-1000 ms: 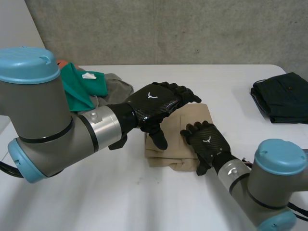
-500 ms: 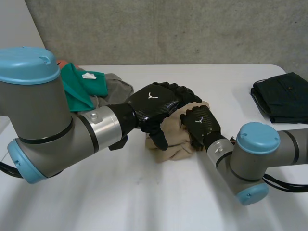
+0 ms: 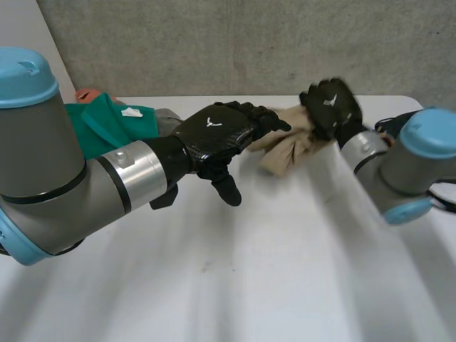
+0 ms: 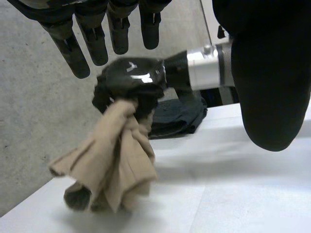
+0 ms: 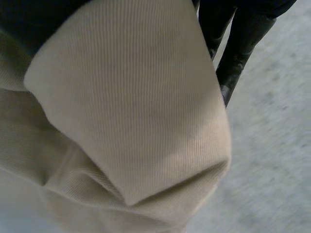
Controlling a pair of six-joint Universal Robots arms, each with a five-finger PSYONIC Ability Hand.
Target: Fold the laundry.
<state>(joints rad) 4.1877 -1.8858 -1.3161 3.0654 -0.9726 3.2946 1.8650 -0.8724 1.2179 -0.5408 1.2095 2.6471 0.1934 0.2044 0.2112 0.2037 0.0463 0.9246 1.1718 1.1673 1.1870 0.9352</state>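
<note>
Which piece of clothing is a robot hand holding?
The tan cloth, bunched in the right robot hand. The folded dark garment and the green pile just lie on the table.

The white tabletop (image 3: 235, 285) carries a heap of clothes (image 3: 110, 127), mostly green, at its far left corner. A dark folded garment (image 4: 177, 119) lies on it near the far right edge.

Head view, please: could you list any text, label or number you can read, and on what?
No words or numbers can be read.
Left hand: white emblem on its back, no letters.
Right hand, gripping the beige cloth: same emblem.
Green garment: white tag, too small to read.
</note>
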